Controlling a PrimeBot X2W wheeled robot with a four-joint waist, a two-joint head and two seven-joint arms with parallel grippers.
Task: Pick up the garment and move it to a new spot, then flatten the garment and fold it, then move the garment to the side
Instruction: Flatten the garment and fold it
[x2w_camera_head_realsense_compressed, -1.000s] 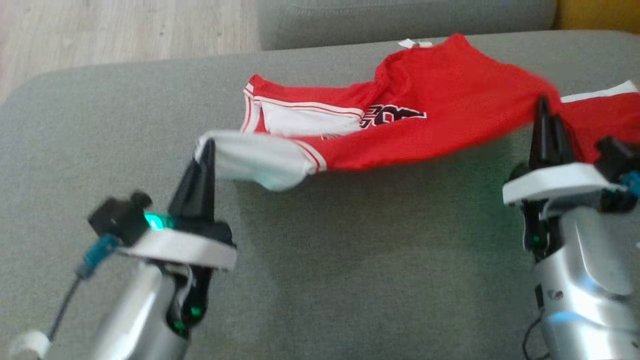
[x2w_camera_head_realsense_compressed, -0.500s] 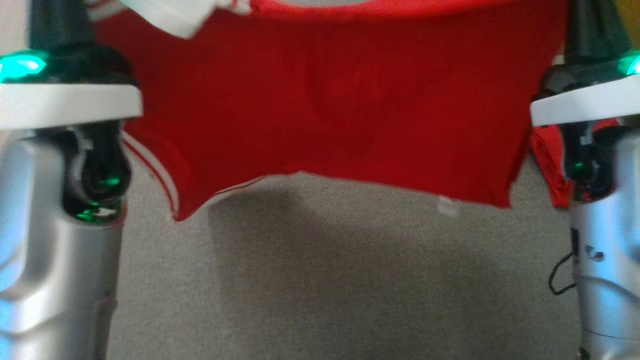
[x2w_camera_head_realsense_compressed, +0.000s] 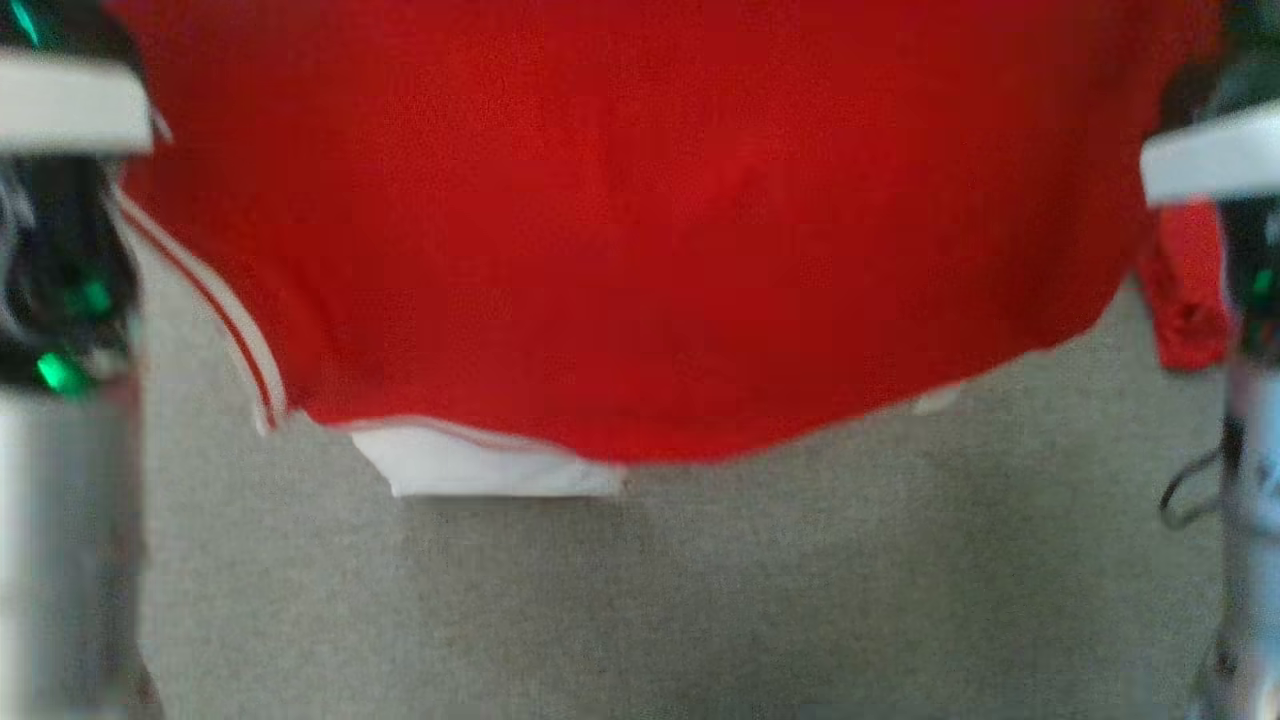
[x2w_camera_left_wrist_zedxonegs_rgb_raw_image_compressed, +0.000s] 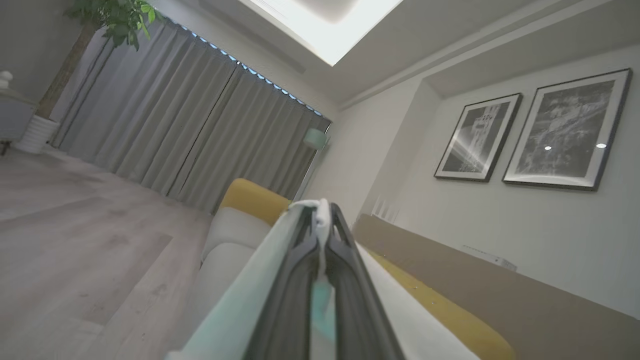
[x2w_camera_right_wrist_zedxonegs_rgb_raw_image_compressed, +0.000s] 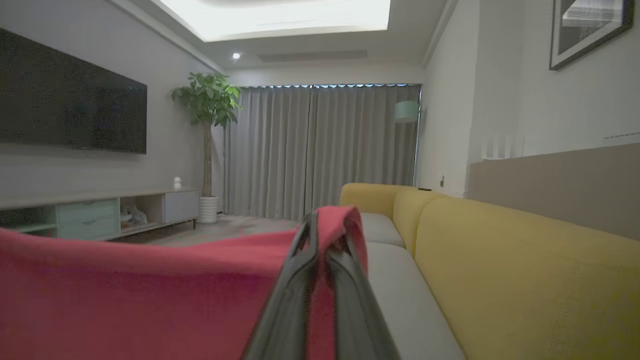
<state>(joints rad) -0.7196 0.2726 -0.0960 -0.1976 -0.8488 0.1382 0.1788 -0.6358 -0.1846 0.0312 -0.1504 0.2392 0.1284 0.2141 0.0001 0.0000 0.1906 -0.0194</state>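
Above the sofa (x2w_camera_head_realsense_compressed: 700, 600), my left tool (x2w_camera_left_wrist_zedxonegs_rgb_raw_image_compressed: 322, 212) and right tool (x2w_camera_right_wrist_zedxonegs_rgb_raw_image_compressed: 326, 222) each clamp an edge of the shirt (x2w_camera_head_realsense_compressed: 640, 230), well apart, so it hangs spread, probably for laying flat.

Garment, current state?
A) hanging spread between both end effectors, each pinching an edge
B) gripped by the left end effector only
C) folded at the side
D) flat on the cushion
A: the garment hangs spread above the grey cushion, a white edge pinched in the shut left end effector and a red edge in the shut right end effector.
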